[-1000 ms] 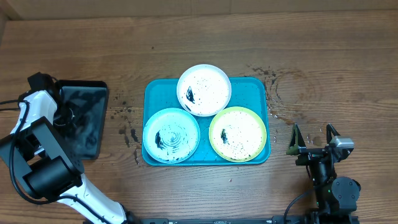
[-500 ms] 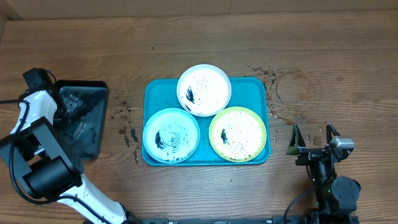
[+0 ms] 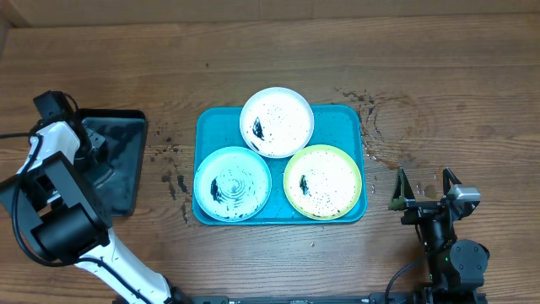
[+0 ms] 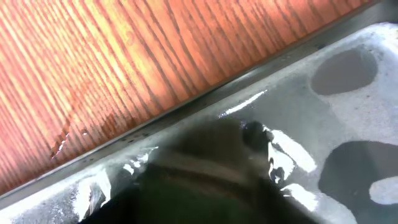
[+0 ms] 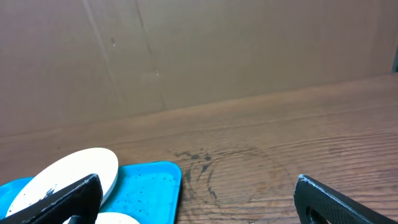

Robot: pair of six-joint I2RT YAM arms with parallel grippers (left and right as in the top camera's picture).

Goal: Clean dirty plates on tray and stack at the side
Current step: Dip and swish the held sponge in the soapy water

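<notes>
Risk-wise: the light blue plate and yellow-green plate sit on the near side of the turquoise tray. The white-rimmed plate crowds them from the far side, so pulling one probably nudges the others. The right gripper, right of the tray, is spread wide and empty. The left gripper is over the black tray, left of the turquoise tray. Can't tell its jaws.
</notes>
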